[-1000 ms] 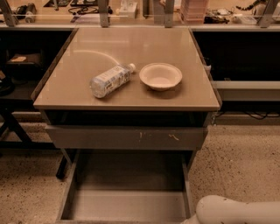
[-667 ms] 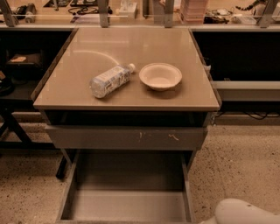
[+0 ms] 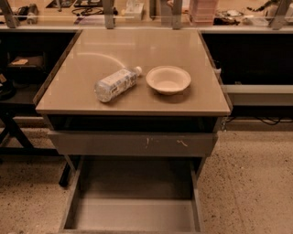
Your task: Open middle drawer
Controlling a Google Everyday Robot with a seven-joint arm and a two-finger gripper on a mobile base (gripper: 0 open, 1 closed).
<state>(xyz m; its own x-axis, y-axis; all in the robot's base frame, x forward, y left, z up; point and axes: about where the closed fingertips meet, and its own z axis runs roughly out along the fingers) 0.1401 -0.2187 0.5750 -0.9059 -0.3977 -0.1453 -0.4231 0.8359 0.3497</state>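
Note:
The middle drawer stands pulled far out at the bottom of the camera view. Its shallow grey tray interior is bare, and its front lies below the frame edge. Above it sits the taller grey drawer front with pale scratch marks, shut. Over that, under the tabletop, is a narrow dark slot. My gripper and arm are out of view.
On the tan tabletop a clear plastic bottle lies on its side next to a white bowl. Dark shelving stands to the left and right. A cluttered counter runs behind. The floor is speckled.
The white rounded part of my arm at the lower right has slid down and right out of the frame. The drawers, bottle and bowl have not moved.

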